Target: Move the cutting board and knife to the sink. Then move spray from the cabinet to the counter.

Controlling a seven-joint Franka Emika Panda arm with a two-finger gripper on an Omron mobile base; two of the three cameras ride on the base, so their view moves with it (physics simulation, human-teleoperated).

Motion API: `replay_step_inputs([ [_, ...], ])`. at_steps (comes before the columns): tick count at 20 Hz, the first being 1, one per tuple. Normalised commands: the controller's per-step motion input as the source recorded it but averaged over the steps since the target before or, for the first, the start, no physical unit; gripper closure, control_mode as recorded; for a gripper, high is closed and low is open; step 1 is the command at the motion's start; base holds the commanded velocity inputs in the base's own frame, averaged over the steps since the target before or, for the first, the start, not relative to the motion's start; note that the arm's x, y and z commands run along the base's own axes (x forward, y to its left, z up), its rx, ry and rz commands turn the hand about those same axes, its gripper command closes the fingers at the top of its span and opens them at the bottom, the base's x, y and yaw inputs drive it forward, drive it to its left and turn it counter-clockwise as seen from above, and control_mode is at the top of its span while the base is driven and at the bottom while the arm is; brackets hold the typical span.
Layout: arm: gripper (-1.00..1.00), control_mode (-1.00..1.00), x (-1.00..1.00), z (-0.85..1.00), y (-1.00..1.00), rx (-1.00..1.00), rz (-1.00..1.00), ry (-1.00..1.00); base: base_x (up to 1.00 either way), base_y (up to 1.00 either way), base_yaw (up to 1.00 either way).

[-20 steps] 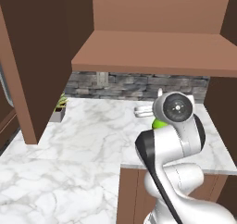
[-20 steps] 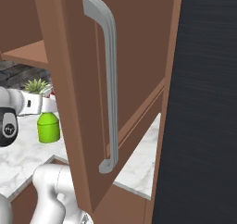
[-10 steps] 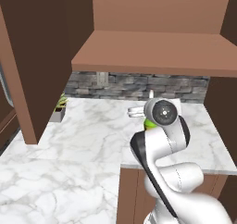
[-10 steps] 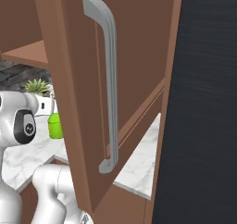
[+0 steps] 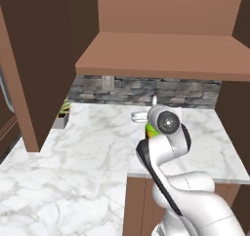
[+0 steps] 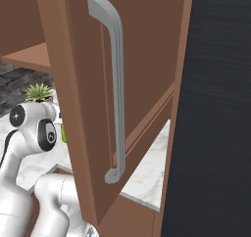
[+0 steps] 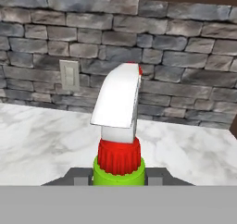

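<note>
We find the fingers [image 7: 119, 177] closed on the spray bottle [image 7: 118, 140], one dark tip on each side of its green neck just below the red collar. The bottle stands upright in the grip, its white trigger head toward the grey stone wall [image 7: 185, 56]. A pale switch plate [image 7: 70, 75] sits on that wall, left of the bottle's head in the hand view.

From the left base view we see a strip of the green bottle [image 5: 151, 131] behind the arm's wrist, over the marble table [image 5: 73, 147] near its rear right corner and below the brown cabinet shelf [image 5: 161, 57]. We cannot tell whether its base touches the table. A small potted plant [image 5: 62, 114] stands at the rear left of the table, against the wall.

In the right base view, the open cabinet door [image 6: 88, 84] with its grey handle [image 6: 115, 91] stands in front, and a sliver of green [image 6: 63, 132] shows beside it.
</note>
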Motion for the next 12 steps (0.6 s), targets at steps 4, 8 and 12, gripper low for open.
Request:
replay_step_inputs([
  [4,1.00,-1.00,0.43,-0.26,0.00,0.03,0.00,-0.03,0.00,0.00,0.00],
  [8,1.00,-1.00,0.38,-0.23,0.00,0.00,-0.01,0.00,0.00,0.00,0.00],
  [12,1.00,-1.00,0.31,-0.21,0.04,0.00,-0.02,-0.05,0.00,0.00,0.00],
])
